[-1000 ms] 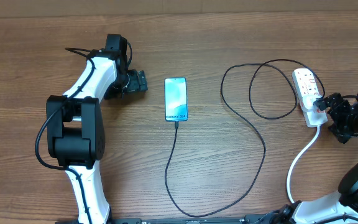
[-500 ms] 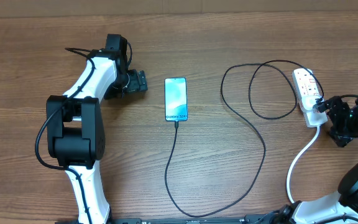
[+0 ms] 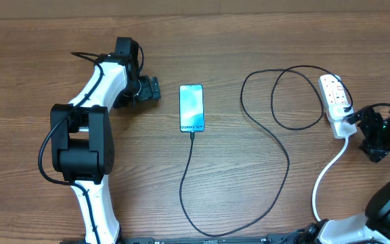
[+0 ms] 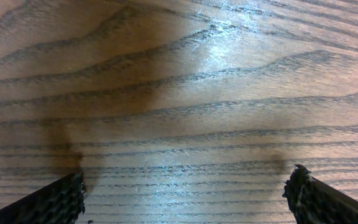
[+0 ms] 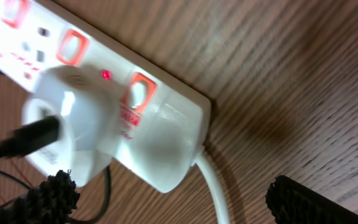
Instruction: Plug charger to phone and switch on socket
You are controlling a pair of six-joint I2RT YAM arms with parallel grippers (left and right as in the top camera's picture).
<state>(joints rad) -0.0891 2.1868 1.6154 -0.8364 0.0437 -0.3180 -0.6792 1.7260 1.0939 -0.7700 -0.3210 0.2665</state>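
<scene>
The phone (image 3: pixel 191 107) lies face up at mid-table with its light-blue screen lit. The black charger (image 3: pixel 286 163) meets the phone's bottom edge, runs in wide loops and ends in a white adapter (image 5: pixel 73 130) plugged into the socket (image 3: pixel 336 98). In the right wrist view a small red light shows on the socket (image 5: pixel 160 134) beside the adapter. My right gripper (image 3: pixel 356 134) (image 5: pixel 173 196) is open, straddling the socket's near end and its white cord (image 5: pixel 213 186) without touching them. My left gripper (image 3: pixel 158 89) (image 4: pixel 185 186) is open over bare wood, left of the phone.
The socket's thick white cord (image 3: pixel 327 173) curves down toward the front right. The left arm (image 3: pixel 90 129) stretches along the left side. The wooden table (image 3: pixel 39 41) carries nothing else.
The right gripper has shifted slightly beside the socket's near end. The left arm, phone and cable have not moved.
</scene>
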